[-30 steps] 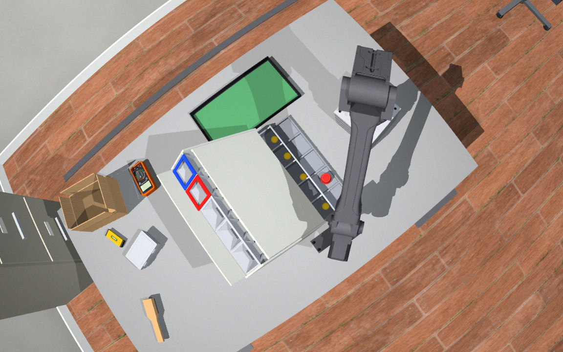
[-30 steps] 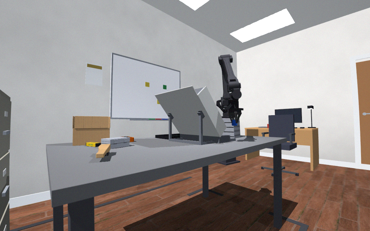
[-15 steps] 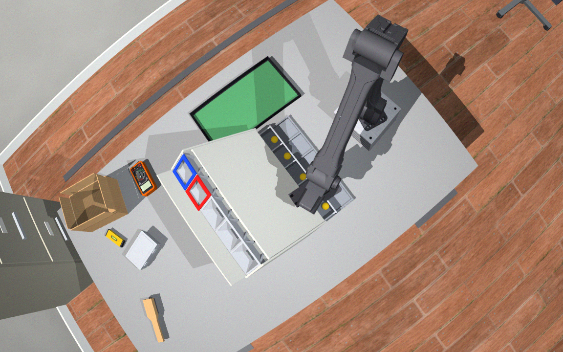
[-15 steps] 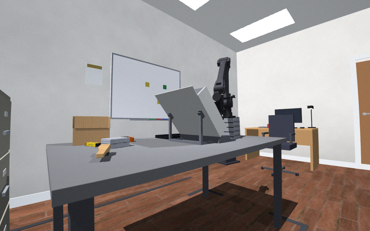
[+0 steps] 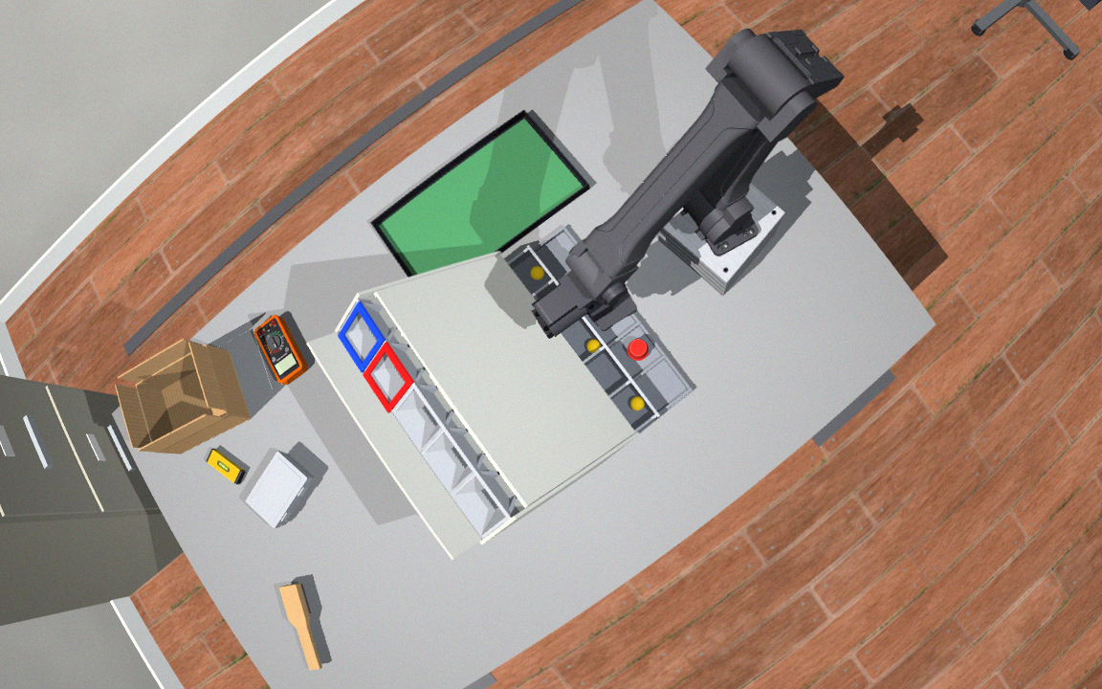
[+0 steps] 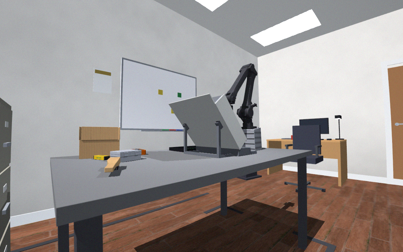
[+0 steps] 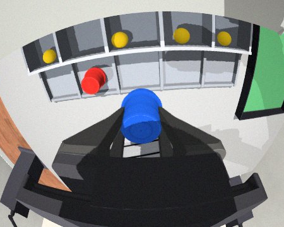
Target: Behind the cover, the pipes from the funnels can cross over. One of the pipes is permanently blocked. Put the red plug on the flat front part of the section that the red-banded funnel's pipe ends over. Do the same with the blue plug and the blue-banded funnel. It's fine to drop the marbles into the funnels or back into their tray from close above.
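In the wrist view my gripper [image 7: 141, 112] is shut on the blue plug [image 7: 141, 116] and holds it above the table just in front of the middle section of the grey section row [image 7: 183, 74]. The red plug [image 7: 93, 80] [image 5: 638, 347] stands on the flat front part of the second section from the left. Yellow marbles [image 7: 120, 39] [image 7: 182, 35] [image 7: 49, 56] lie in the back compartments; the one behind the red plug is empty. From above, the gripper [image 5: 551, 321] is at the low edge of the white cover [image 5: 495, 377]. The blue-banded funnel [image 5: 360, 336] and the red-banded funnel [image 5: 387, 382] sit at the cover's far end.
A green tray [image 5: 482, 196] lies beside the section row. A multimeter [image 5: 281, 346], a cardboard box [image 5: 178, 393], a white case [image 5: 276, 488], a yellow level [image 5: 224, 463] and a wooden block [image 5: 301, 623] lie beyond the funnels. The arm base [image 5: 730, 248] stands by the row.
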{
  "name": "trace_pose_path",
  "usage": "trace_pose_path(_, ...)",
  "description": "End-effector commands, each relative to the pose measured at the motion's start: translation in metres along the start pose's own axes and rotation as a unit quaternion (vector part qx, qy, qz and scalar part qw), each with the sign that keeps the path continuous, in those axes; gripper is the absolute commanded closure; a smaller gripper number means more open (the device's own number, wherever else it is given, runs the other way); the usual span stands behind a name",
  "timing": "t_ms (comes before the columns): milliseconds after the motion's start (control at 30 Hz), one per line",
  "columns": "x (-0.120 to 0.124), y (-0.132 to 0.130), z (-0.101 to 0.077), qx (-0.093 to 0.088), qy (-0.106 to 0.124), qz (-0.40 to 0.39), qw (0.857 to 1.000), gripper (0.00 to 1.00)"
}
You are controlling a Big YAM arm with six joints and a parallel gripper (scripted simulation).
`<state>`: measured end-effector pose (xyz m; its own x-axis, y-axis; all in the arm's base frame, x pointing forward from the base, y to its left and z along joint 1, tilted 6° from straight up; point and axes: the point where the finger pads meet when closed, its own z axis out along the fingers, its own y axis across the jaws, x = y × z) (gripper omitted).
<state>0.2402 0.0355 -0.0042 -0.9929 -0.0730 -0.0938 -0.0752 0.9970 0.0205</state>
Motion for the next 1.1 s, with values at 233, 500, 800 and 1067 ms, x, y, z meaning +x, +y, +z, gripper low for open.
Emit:
trace_pose_path(233,0.0,-0.05,-0.006,-0.005,-0.012,-0.043,0.999,1.0)
trace_pose_path(500,0.001,-0.07,-0.007,-0.006,-0.014,-0.045,0.999,1.0)
trace_pose_path(800,0.001,-0.071,-0.008,-0.004,-0.014,-0.045,0.999,1.0)
trace_pose_path(1067,0.001,-0.072,0.005,-0.003,-0.014,-0.045,0.999,1.0)
